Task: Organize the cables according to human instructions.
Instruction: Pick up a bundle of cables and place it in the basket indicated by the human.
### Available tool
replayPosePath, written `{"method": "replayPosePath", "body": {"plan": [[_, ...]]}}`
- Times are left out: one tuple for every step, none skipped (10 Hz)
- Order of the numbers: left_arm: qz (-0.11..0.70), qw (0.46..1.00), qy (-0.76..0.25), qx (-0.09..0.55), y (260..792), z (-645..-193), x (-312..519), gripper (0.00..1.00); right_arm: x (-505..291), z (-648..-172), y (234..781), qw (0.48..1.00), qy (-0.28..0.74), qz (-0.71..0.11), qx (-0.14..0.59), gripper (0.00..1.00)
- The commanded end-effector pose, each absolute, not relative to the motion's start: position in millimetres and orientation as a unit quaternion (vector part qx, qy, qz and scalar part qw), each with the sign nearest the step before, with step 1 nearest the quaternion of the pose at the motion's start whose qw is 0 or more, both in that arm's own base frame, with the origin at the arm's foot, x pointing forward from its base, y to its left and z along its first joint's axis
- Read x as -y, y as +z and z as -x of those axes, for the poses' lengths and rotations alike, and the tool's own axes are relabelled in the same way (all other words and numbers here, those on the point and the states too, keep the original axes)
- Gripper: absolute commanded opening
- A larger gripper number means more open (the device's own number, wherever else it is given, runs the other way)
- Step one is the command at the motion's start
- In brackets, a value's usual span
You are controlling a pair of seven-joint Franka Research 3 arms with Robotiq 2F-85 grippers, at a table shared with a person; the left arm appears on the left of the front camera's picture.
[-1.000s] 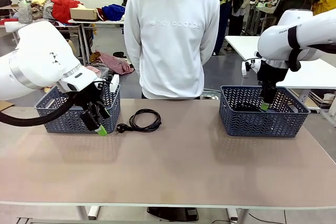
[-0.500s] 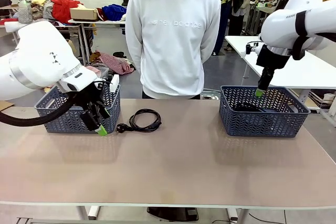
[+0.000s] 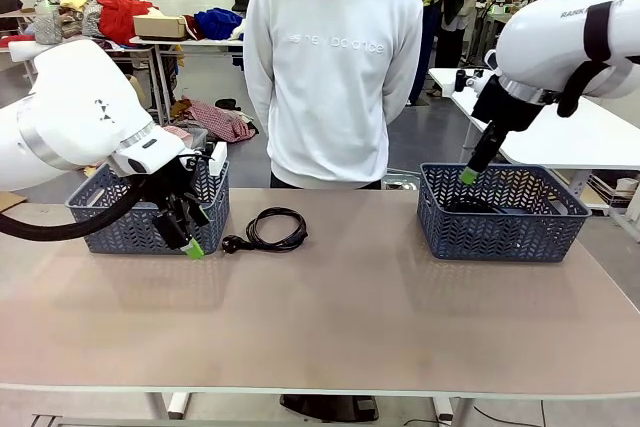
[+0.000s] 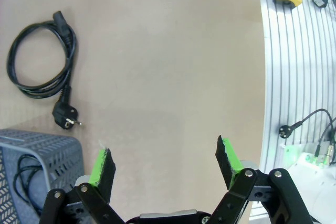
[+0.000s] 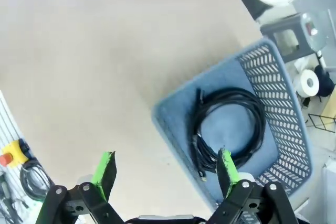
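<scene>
A busy workroom with tables of clothes lies behind a beige counter, where a person in a white sweatshirt stands at the far side. Two blue plastic baskets sit on the counter, and the left basket serves as the landmark here.

Just beside the left basket, toward the counter's middle, a coiled black cable lies flat. Its loop is slightly oval, stretched along the counter's length, and its plug end points back toward the left basket. Inside the left basket, the left wrist view shows another black cable against the basket wall.

The left gripper hangs at the front corner of the left basket, tips angled down toward the counter, fingers spread wide with nothing between them.

Well apart from the left basket, the right basket holds a round coiled cable. The right gripper hovers above that basket's near rim, fingers spread and empty.
</scene>
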State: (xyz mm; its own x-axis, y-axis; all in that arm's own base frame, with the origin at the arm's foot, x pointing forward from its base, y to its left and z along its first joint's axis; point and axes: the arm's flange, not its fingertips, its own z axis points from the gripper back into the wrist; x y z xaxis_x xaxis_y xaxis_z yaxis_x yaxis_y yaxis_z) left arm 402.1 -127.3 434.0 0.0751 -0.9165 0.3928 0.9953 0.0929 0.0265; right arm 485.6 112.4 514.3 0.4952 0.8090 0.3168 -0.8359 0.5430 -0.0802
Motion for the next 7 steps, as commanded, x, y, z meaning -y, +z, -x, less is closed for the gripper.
{"method": "replayPosePath", "body": {"plan": [[0.124,0.723,-0.66,0.159,434.2,-401.3,127.2,1.0,-125.0,-456.7,503.1,0.861,0.467,-0.056,0.195,1.0],[0.124,0.723,-0.66,0.159,434.2,-401.3,127.2,1.0,-135.3,-443.1,500.5,0.859,0.469,-0.061,0.196,1.0],[0.124,0.723,-0.66,0.159,434.2,-401.3,127.2,1.0,-141.6,-431.6,497.6,0.858,0.471,-0.066,0.195,1.0],[0.124,0.723,-0.66,0.159,434.2,-401.3,127.2,1.0,-147.6,-420.8,494.6,0.857,0.473,-0.069,0.193,1.0],[0.124,0.723,-0.66,0.159,434.2,-401.3,127.2,1.0,-153.4,-411.5,492.2,0.854,0.479,-0.073,0.191,1.0],[0.124,0.723,-0.66,0.159,434.2,-401.3,127.2,1.0,-157.6,-403.3,490.7,0.851,0.483,-0.077,0.194,1.0],[0.124,0.723,-0.66,0.159,434.2,-401.3,127.2,1.0,-162.2,-397.9,488.4,0.847,0.488,-0.083,0.193,1.0]]}}
